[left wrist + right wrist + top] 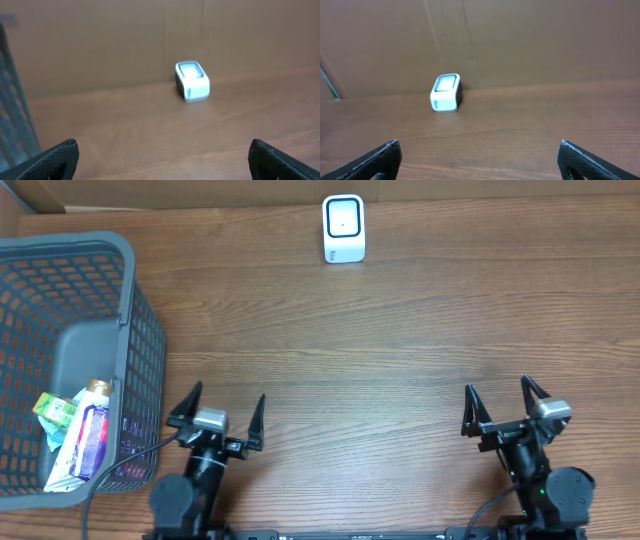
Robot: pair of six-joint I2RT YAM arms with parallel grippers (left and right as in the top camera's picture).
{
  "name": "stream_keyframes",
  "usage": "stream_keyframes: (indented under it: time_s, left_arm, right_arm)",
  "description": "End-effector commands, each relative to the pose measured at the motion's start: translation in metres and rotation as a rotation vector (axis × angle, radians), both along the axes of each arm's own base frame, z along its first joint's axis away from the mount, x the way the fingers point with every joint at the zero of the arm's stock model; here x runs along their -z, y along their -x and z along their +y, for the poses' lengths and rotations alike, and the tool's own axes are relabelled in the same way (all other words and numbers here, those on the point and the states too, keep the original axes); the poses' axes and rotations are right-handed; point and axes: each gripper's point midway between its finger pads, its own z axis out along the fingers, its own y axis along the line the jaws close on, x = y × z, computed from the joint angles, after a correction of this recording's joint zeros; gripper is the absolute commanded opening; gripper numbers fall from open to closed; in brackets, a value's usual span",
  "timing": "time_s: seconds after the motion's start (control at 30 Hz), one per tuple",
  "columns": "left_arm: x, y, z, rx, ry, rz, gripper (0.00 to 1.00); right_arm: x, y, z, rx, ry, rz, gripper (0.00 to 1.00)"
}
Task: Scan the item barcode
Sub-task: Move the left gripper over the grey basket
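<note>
Task unstarted: left gripper (225,402) at 7 o'clock and right gripper (498,395) at 5 o'clock spread wide, empty; purple-labelled tube (90,436) lying in grey basket (128,290) at 8 o'clock, well apart from white barcode scanner (343,228) at 12 o'clock; pickup and scan outstanding.

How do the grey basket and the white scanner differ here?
The basket is grey, open-mesh and far larger; the scanner is white, solid-shelled and small. The basket holds packaged items; the scanner holds nothing. The basket sits at the left edge of the table, the scanner at its far edge. Both rest on the wooden table.
</note>
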Motion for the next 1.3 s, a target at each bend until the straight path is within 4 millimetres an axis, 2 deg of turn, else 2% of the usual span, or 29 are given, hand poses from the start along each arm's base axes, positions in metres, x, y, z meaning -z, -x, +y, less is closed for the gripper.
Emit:
stream_keyframes:
  time_s: [0.0, 0.07, 0.2, 0.4, 0.57, 0.73, 0.87, 0.97, 1.17, 1.27]
  left_arm:
    - [-0.077, 0.015, -0.001, 0.009, 0.015, -0.118, 1.00]
    - [-0.099, 0.019, -0.001, 0.009, 0.033, -0.111, 1.00]
    - [-0.130, 0.023, -0.002, 0.012, 0.037, -0.057, 1.00]
    - [-0.176, 0.020, -0.001, 0.009, 0.034, 0.051, 1.00]
    - [-0.198, 0.011, -0.001, 0.005, 0.027, 0.177, 1.00]
    - [-0.216, 0.002, 0.007, -0.042, 0.005, 0.307, 1.00]
    - [-0.221, -0.001, 0.022, -0.118, -0.054, 0.418, 1.00]
    - [-0.225, -0.003, 0.021, -0.112, -0.066, 0.475, 1.00]
    - [-0.215, -0.008, 0.014, -0.071, -0.059, 0.563, 1.00]
    - [-0.210, -0.014, 0.008, -0.032, -0.047, 0.587, 1.00]
  right_arm:
    - [-0.061, 0.016, 0.008, -0.046, 0.000, -0.101, 1.00]
    - [-0.076, 0.020, 0.008, -0.047, 0.001, -0.101, 1.00]
    - [-0.105, 0.028, 0.007, -0.048, 0.001, -0.090, 1.00]
    - [-0.140, 0.035, 0.007, -0.048, 0.002, -0.013, 1.00]
    - [-0.157, 0.032, 0.007, -0.048, 0.003, 0.065, 1.00]
    - [-0.156, 0.022, 0.008, -0.048, 0.007, 0.202, 1.00]
    - [-0.149, 0.013, 0.008, -0.048, 0.008, 0.322, 1.00]
    - [-0.147, 0.009, 0.008, -0.048, 0.008, 0.388, 1.00]
    - [-0.137, -0.001, 0.009, -0.050, 0.004, 0.458, 1.00]
    - [-0.134, -0.005, 0.016, -0.094, -0.006, 0.476, 1.00]
